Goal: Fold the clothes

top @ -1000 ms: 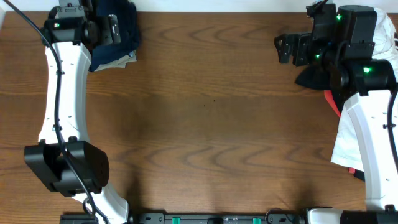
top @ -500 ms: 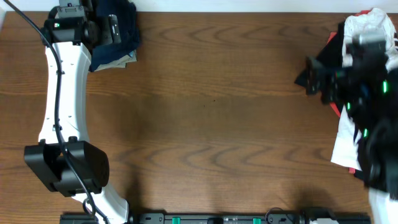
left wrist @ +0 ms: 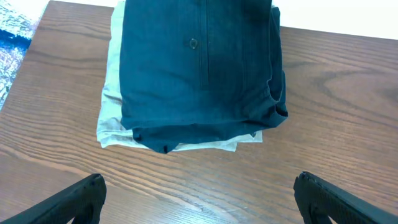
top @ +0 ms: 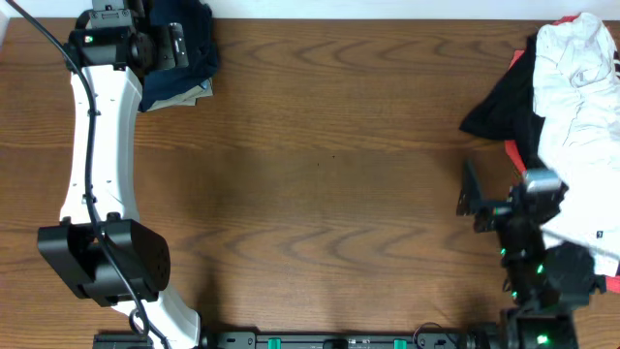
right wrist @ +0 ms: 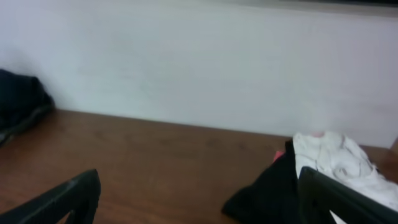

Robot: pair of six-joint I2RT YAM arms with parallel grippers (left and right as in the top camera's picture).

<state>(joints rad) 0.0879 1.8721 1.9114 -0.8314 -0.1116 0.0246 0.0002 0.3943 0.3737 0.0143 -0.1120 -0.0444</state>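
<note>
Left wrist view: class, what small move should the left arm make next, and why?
Probably draw the left gripper back toward its base. The shorts lie folded, squared on the beige garment, and the fingers stand open and empty, clear of the stack, so nothing seems left to fold in this stack.

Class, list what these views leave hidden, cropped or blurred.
Overhead: the white left arm covers part of the folded dark navy-blue cotton shorts.
Left wrist: the shorts hide most of the khaki-beige folded garment; the top edge crops both.
Right wrist: blurred; a dark finger hides part of the white, black and red garments.
</note>
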